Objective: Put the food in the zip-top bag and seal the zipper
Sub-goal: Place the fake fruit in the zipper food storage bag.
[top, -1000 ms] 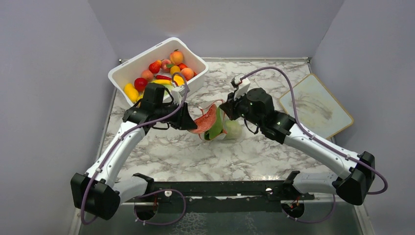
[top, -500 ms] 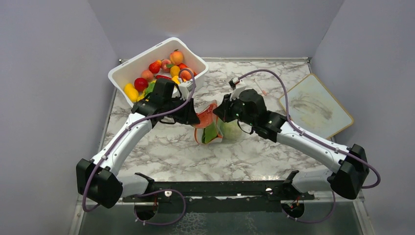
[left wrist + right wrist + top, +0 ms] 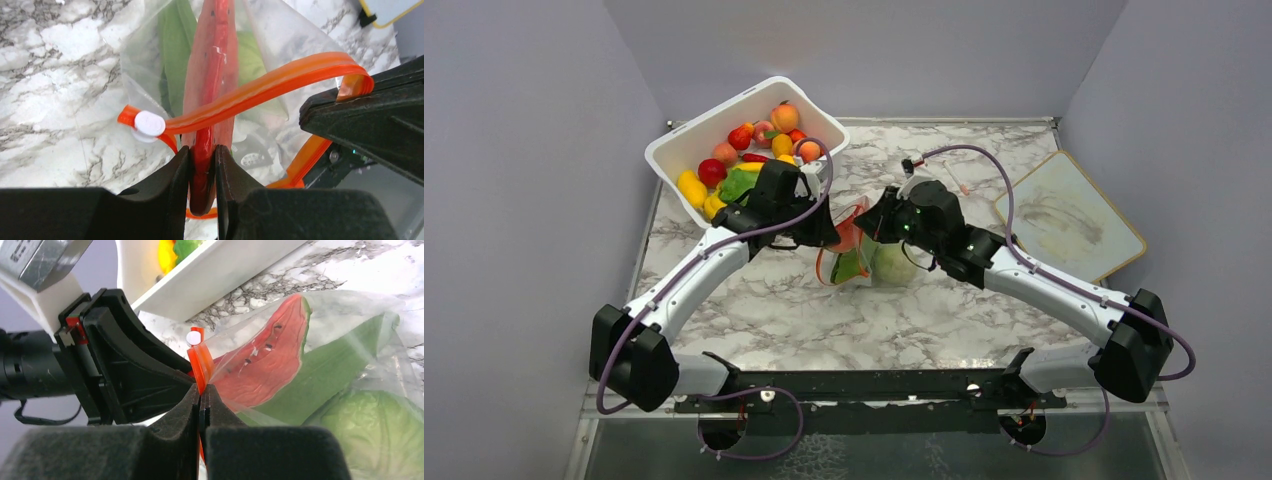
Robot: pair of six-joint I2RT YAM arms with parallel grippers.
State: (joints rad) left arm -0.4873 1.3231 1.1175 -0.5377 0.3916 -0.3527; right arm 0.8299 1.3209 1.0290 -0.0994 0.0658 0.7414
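Left fingers (image 3: 172,182) clamp the watermelon slice (image 3: 212,75), its tip inside the zip-top bag (image 3: 871,266) mid-table (image 3: 824,310). Right fingers (image 3: 170,440) pinch the zipper (image 3: 199,365). Risk: the slice snags the strip and yanks the bag from that pinch.

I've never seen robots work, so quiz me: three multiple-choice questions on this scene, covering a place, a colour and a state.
1. Where is the white tub? A) far left of the table B) near right C) on the floor
2. What colour is the zipper strip on the bag? A) blue B) orange-red C) black
3. The right gripper is: A) open B) shut on the zipper strip C) shut on a spoon
Answers: 1 A, seen from the top; 2 B, both wrist views; 3 B, it pinches the strip.
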